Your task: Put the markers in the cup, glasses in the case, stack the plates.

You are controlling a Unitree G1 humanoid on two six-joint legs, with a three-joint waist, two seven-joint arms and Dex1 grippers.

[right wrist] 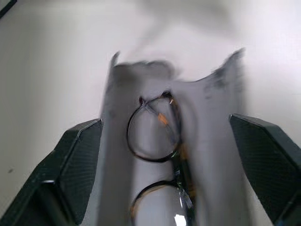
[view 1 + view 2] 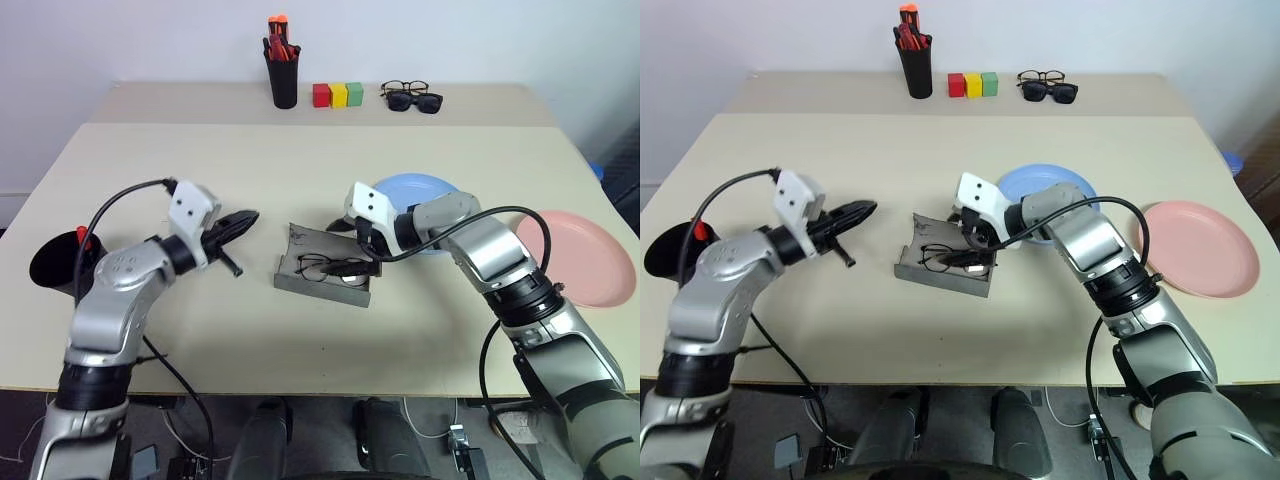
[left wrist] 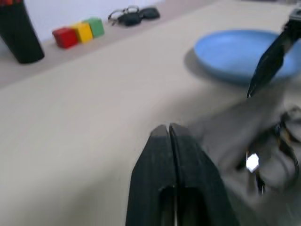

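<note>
Wire-rim glasses (image 1: 160, 155) sit inside the open grey case (image 2: 300, 262), looks fully in tho it's blurry. Right gripper (image 1: 171, 169) hovers over them w/ fingers wide apart; left gripper (image 3: 174, 141) pinched together beside the case, holding nothing.

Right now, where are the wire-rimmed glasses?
The glasses lie inside the open grey case at mid-table, just left of the blue plate, under the right gripper with its jaws open.

Wire-rim glasses (image 2: 330, 268) in open grey case (image 2: 290, 272), blue plate (image 2: 420, 190) just behind, pink plate (image 2: 590, 255) apart at rt
</note>
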